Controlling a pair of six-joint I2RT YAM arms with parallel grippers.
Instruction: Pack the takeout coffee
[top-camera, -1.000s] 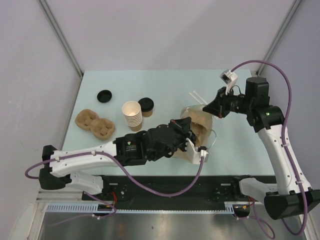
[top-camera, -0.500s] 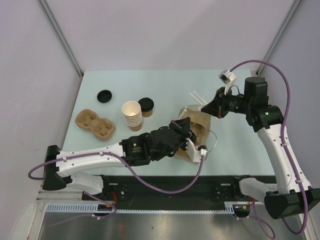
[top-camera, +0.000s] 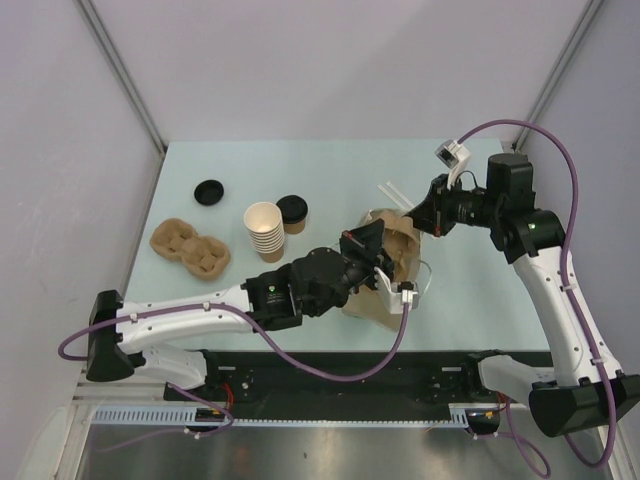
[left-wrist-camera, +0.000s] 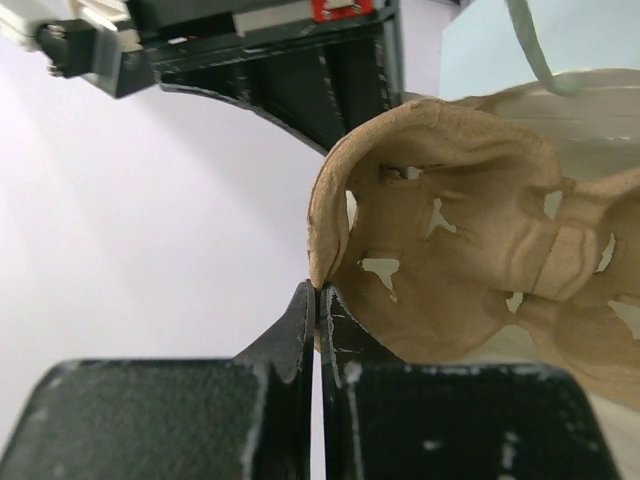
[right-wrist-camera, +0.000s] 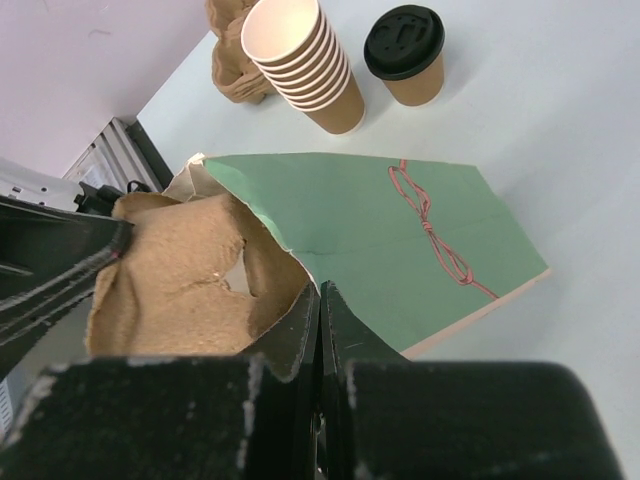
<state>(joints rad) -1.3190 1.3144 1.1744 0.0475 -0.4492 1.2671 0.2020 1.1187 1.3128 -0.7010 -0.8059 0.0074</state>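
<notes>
Both arms are wearing white shells over their long links, the left arm and the right arm alike, with bulky black housings sitting at the joints. A small green mark is showing on a black housing of each. A purple cable is looping along each arm. A white camera box is riding on the right wrist. The left gripper and the right gripper are showing grainy matte black fingers, scuffed white along their edges, and black bases are anchoring both arms
</notes>
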